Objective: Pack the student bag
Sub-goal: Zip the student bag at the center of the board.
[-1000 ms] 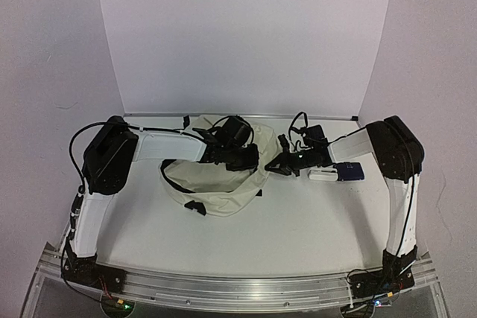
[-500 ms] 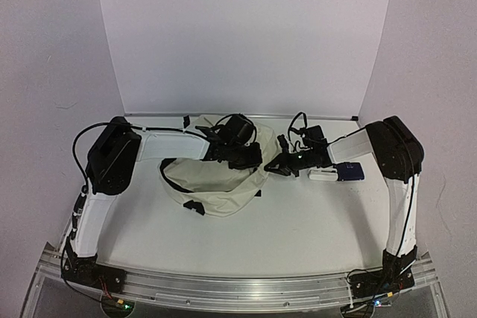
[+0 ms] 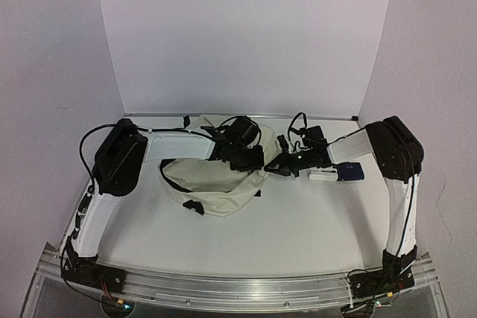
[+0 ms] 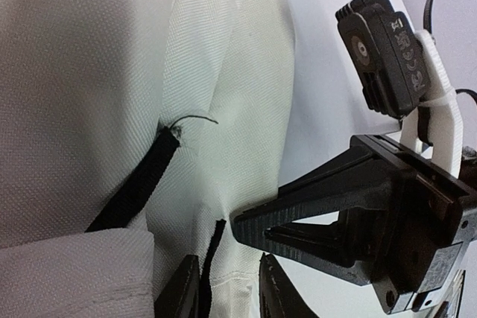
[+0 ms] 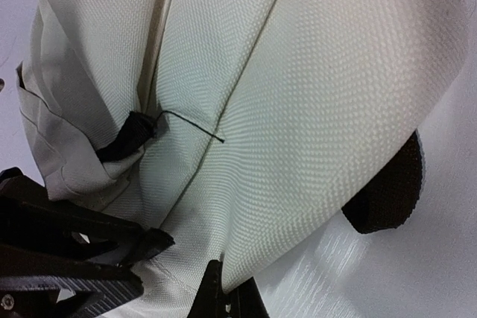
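Two things, white item (image 3: 322,176) and blue item (image 3: 352,171), lie unpacked on counter (image 3: 298,221). Student bag (image 3: 216,184) slumped mid-counter. Packing looks barely begun. Left arm (image 3: 119,158) elbow nearer bag than second ago; bag and items unmoved.

Left wrist: left fingers (image 4: 186,292) slightly spread, black strip (image 4: 212,266) between them. Right fingers (image 4: 313,188) pressed together at bag edge.

Right wrist: cream fabric fills view. Right fingers seemingly pinch bag seam.

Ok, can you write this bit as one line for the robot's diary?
student bag: lying on table | left gripper: open over bag fabric | right gripper: shut at bag's edge
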Available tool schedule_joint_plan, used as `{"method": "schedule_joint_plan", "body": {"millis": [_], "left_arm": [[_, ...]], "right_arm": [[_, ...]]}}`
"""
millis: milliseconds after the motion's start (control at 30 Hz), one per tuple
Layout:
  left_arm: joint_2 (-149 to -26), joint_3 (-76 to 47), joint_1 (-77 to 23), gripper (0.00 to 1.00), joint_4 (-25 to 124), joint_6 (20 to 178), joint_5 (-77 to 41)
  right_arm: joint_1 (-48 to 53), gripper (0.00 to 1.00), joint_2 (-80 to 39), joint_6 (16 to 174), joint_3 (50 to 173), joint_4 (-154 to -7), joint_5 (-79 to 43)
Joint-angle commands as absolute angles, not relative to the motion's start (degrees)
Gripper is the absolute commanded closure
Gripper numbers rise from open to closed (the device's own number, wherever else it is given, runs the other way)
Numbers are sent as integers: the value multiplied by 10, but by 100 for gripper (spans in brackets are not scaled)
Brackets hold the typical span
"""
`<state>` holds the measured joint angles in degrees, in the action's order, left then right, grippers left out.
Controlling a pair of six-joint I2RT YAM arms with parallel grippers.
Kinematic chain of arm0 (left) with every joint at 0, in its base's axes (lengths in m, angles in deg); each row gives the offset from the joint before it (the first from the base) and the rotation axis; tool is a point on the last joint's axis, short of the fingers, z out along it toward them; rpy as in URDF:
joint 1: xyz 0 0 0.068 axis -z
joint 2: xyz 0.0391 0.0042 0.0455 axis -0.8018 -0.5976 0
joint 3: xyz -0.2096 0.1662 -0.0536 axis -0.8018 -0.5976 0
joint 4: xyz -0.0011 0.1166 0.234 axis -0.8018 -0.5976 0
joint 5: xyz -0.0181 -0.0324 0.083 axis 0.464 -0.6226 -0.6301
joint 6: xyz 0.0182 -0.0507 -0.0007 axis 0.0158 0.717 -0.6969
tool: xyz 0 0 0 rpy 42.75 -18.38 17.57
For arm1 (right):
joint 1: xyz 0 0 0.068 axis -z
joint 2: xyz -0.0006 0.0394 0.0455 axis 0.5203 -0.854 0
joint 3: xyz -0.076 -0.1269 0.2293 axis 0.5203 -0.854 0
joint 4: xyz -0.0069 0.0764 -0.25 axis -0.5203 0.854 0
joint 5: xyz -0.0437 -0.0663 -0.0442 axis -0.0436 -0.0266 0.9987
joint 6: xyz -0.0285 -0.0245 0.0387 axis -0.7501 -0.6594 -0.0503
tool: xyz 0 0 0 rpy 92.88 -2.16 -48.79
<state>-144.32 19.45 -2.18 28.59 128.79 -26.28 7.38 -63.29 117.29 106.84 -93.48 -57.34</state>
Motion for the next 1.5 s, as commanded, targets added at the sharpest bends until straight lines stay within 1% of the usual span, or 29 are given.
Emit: {"method": "schedule_joint_plan", "body": {"millis": [0,67,200,300,433,567,700,767,867,1233,1467], "left_arm": [[-1440,220,-34,66,226,1255,-319],[-1445,234,-34,64,204,1237,-326],[-1469,272,-34,67,164,1212,-330],[-1487,298,-35,75,142,1208,-334],[-1497,313,-36,82,140,1210,-337],[-1487,311,-35,94,145,1210,-346],[-1427,254,-25,100,183,1199,-352],[-1378,209,-13,100,224,1181,-356],[-1325,162,-8,100,247,1172,-326],[-1203,-17,-3,100,279,1163,-227],[-1101,-156,8,100,292,1167,-217]], "right_arm": [[60,100,-607,1170,1061,-938,-600],[59,100,-607,1170,1061,-938,-600],[59,100,-606,1171,1061,-939,-603],[59,100,-605,1172,1060,-939,-604],[59,100,-603,1172,1059,-939,-605],[59,100,-603,1171,1058,-938,-599],[60,100,-604,1167,1060,-934,-559],[62,100,-604,1166,1062,-927,-535],[69,100,-606,1162,1070,-912,-511],[93,100,-603,1146,1097,-879,-480],[114,100,-604,1100,1139,-838,-442]]}}
